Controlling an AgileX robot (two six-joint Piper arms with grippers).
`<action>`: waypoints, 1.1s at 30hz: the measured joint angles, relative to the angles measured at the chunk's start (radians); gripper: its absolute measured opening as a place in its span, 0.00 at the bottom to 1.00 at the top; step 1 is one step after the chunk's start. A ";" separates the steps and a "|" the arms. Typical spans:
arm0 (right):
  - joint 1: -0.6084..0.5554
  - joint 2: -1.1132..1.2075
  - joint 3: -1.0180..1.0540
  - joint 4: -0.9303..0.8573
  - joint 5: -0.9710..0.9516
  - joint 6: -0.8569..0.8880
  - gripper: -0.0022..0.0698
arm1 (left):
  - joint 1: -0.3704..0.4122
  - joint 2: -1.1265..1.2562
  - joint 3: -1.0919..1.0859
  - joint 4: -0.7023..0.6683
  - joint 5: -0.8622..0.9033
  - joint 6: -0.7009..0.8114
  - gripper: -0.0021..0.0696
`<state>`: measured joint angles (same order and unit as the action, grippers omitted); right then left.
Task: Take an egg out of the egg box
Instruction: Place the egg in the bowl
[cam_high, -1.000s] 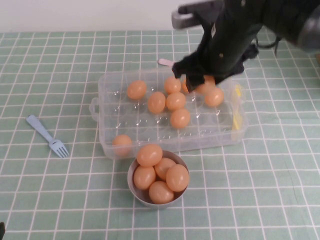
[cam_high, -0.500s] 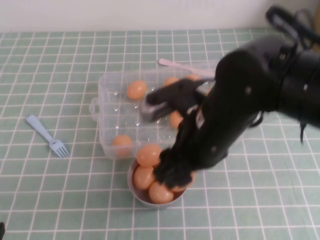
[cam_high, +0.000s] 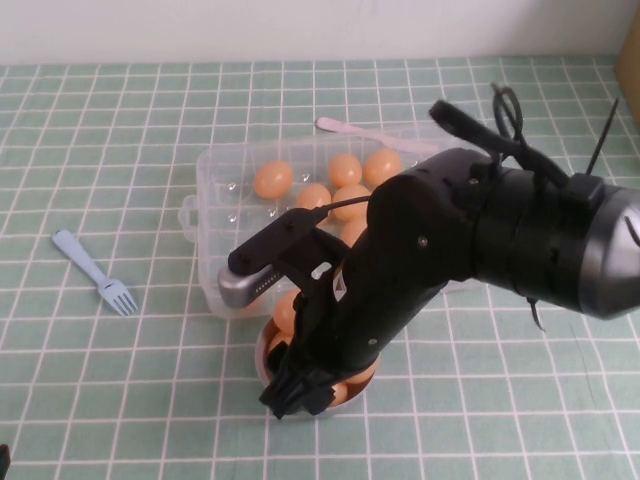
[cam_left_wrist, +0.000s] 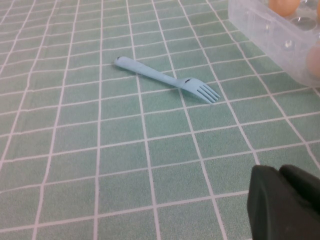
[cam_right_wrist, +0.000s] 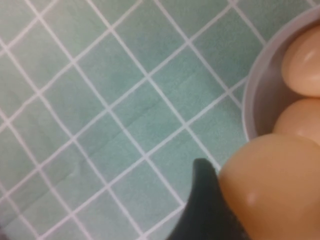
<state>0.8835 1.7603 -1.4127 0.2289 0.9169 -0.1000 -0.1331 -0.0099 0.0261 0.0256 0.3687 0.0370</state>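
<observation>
The clear plastic egg box (cam_high: 215, 190) sits mid-table with several orange-tan eggs (cam_high: 273, 180) in its cups; its corner also shows in the left wrist view (cam_left_wrist: 260, 25). My right gripper (cam_high: 300, 392) is out of the box, low over the front-left rim of the small grey bowl (cam_high: 262, 352). It is shut on an egg (cam_right_wrist: 280, 185), which presses against one black finger (cam_right_wrist: 202, 200) just above the bowl rim (cam_right_wrist: 252, 105). The arm hides most of the bowl and the right half of the box. My left gripper (cam_left_wrist: 285, 200) is shut and empty, low over the cloth at the near left.
The bowl holds other eggs (cam_right_wrist: 305, 60). A light blue fork (cam_high: 95, 272) lies on the green checked cloth left of the box, also in the left wrist view (cam_left_wrist: 167, 80). A pink spoon (cam_high: 360, 130) lies behind the box.
My right arm has swung from above the box's far right towards me and down to the bowl, carrying an egg. The left arm has not moved.
</observation>
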 joint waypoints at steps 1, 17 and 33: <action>0.000 0.009 0.000 -0.004 -0.005 -0.002 0.60 | 0.000 0.000 0.000 0.000 0.000 0.000 0.02; 0.000 0.058 0.000 -0.046 -0.049 -0.006 0.60 | 0.000 0.000 0.000 0.000 0.000 0.000 0.02; 0.000 0.061 0.000 -0.097 -0.097 -0.006 0.60 | 0.000 0.000 0.000 0.000 0.000 0.000 0.02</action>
<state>0.8835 1.8209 -1.4127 0.1318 0.8202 -0.1060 -0.1331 -0.0099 0.0261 0.0256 0.3687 0.0370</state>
